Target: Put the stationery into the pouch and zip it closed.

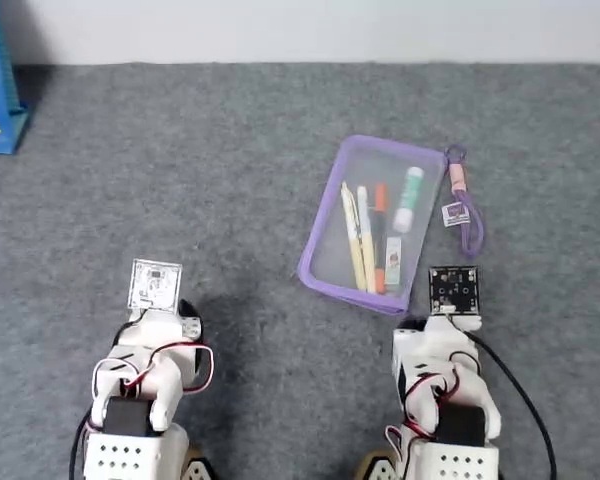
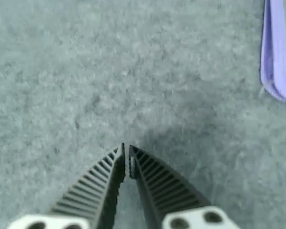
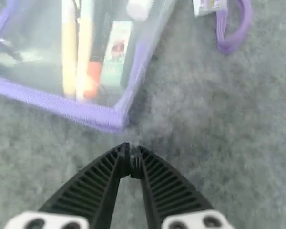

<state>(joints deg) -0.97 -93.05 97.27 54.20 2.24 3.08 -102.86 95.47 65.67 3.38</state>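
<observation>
Grey felt-like tabletop [image 1: 180, 150], with the translucent purple-edged zip pouch [image 1: 325, 255] lying flat right of centre in the high view, the yellow, orange and green-capped pens [image 1: 352, 235] inside it and its purple strap loop [image 1: 470, 225] at the pouch's right edge. Left gripper [image 2: 126, 151] at lower left and right gripper [image 3: 130, 150] just below the pouch's lower corner both have jaws pressed together on nothing. We can't tell if the zip is fully run. We judge that tugging it with the pouch unpinned would drag the pouch over the felt or snag the strap.
</observation>
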